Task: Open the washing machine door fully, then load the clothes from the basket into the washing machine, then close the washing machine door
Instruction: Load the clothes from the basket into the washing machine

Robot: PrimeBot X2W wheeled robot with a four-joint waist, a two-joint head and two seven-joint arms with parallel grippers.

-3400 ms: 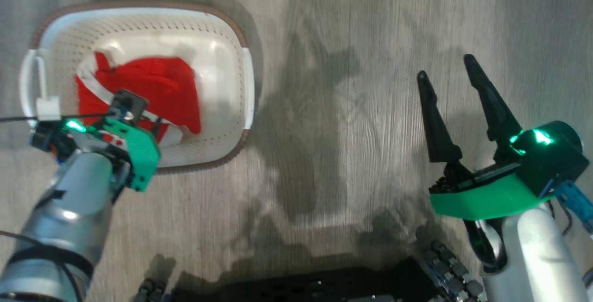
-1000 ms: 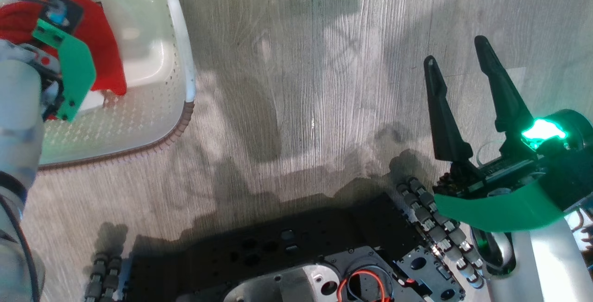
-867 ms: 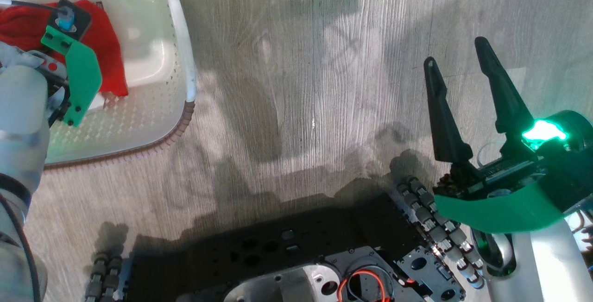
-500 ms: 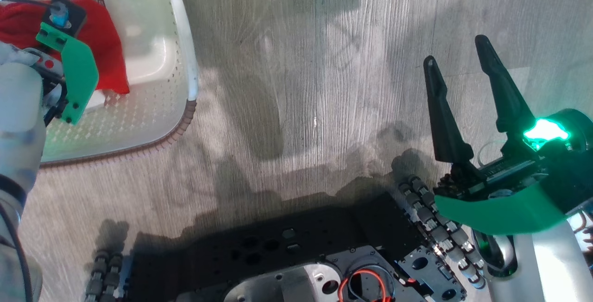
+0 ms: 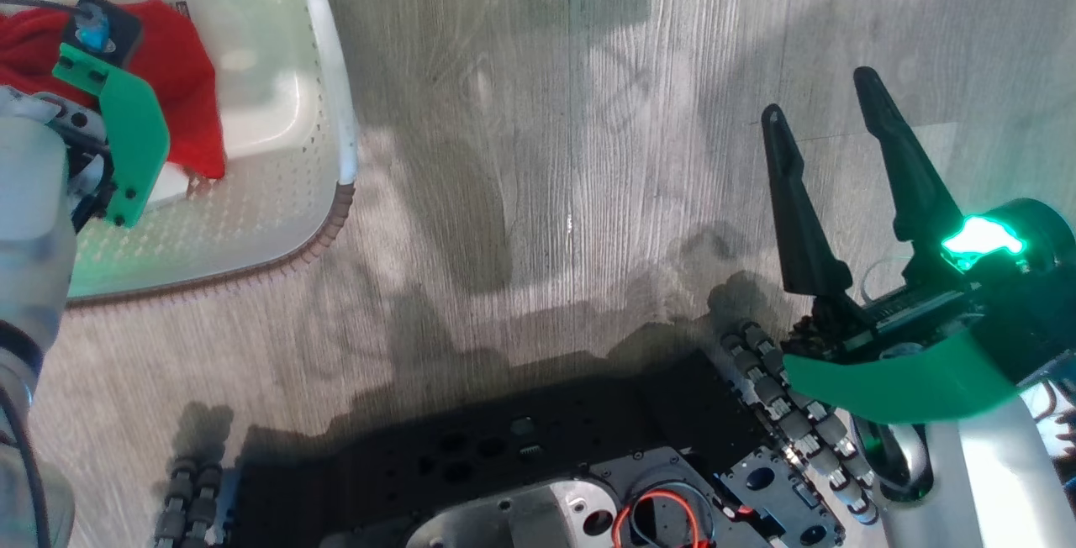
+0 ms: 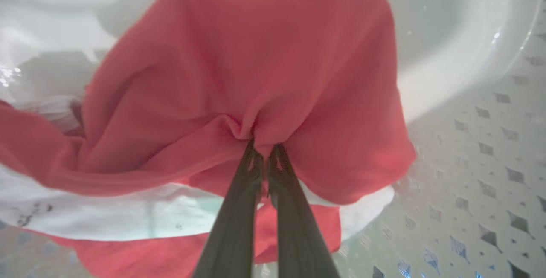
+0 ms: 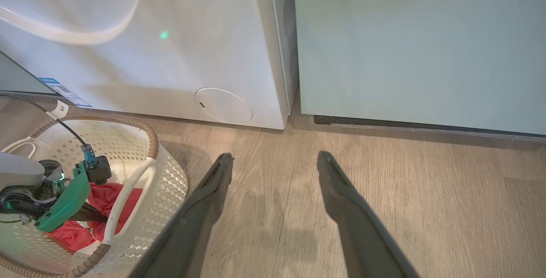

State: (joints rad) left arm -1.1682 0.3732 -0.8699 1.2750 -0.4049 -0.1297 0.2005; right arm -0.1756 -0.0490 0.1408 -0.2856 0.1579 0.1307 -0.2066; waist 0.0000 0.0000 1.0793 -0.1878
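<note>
In the basket, at the robot's left side:

1. Left gripper (image 6: 262,152). Fingers pressed together on a pinched fold of the clothes, pointing down into the basket.
2. The clothes (image 6: 239,69). One red garment with white bands, lying on the basket floor and gathered into creases around the pinch.
3. The basket (image 7: 170,184). White, perforated, brown-rimmed; it stands on the wood-look floor (image 5: 546,153), just in front of the washing machine.
4. Right gripper (image 5: 817,97). Fingers spread apart and holding nothing, poised above bare floor well clear of the basket.
5. The washing machine (image 7: 170,56). White front with a round flap (image 7: 224,105) low down, beside a pale teal cabinet (image 7: 418,43).

Risks, as judged: the hold takes in only a small fold, so the cloth may slip free on lifting. The hanging garment may also catch the basket rim and drag or tip the light basket.

Markings: a blue label sticker (image 7: 64,90) sits low on the machine, its print too small to read. A white tag (image 7: 59,108) on the left arm's cable carries dark characters that are not legible.
</note>
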